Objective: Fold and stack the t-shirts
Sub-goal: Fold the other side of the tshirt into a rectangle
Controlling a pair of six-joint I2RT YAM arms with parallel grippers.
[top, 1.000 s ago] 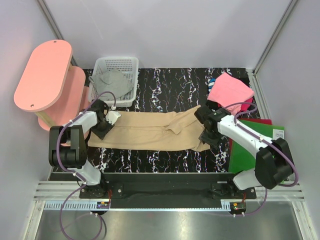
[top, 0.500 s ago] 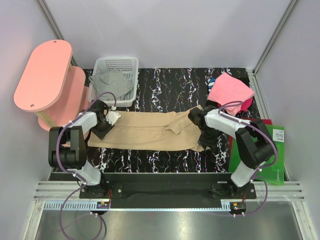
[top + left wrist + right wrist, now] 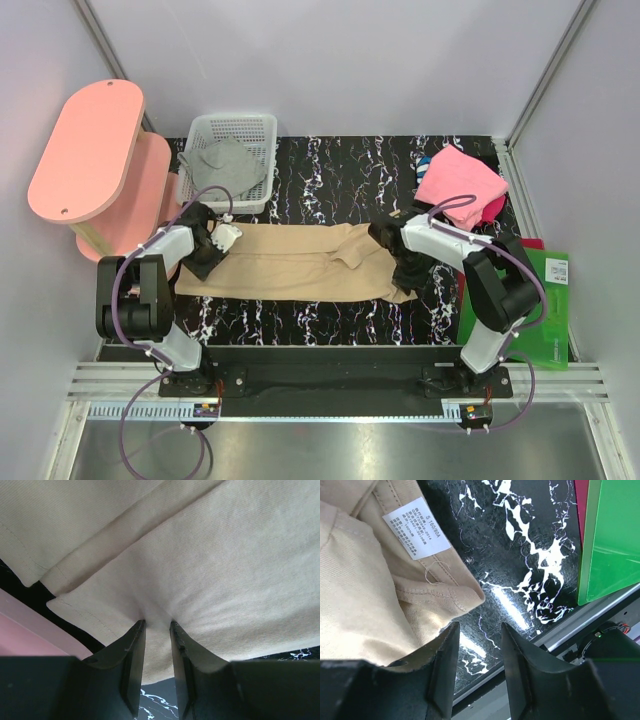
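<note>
The tan t-shirt (image 3: 300, 262) lies stretched left to right across the black marbled table. My left gripper (image 3: 205, 255) sits at its left end, and in the left wrist view the left gripper (image 3: 155, 624) is part open over the tan t-shirt (image 3: 210, 570). My right gripper (image 3: 408, 272) hangs at the shirt's right end. In the right wrist view the right gripper (image 3: 479, 626) is open over bare table, with the collar and white label (image 3: 416, 528) just left of its fingers. A pink t-shirt (image 3: 460, 180) lies at the back right. A grey t-shirt (image 3: 225, 165) is draped in the basket.
A white mesh basket (image 3: 235, 130) stands at the back left, next to a pink stool (image 3: 90, 150). A green sheet (image 3: 535, 300) lies at the right edge, seen too as the green sheet (image 3: 615, 540) beside my right fingers. The metal rail runs along the near edge.
The right arm has folded in and its gripper has lowered and turned at the tan shirt's right end, jaws a little narrower. The left gripper and the cloth have not moved.
</note>
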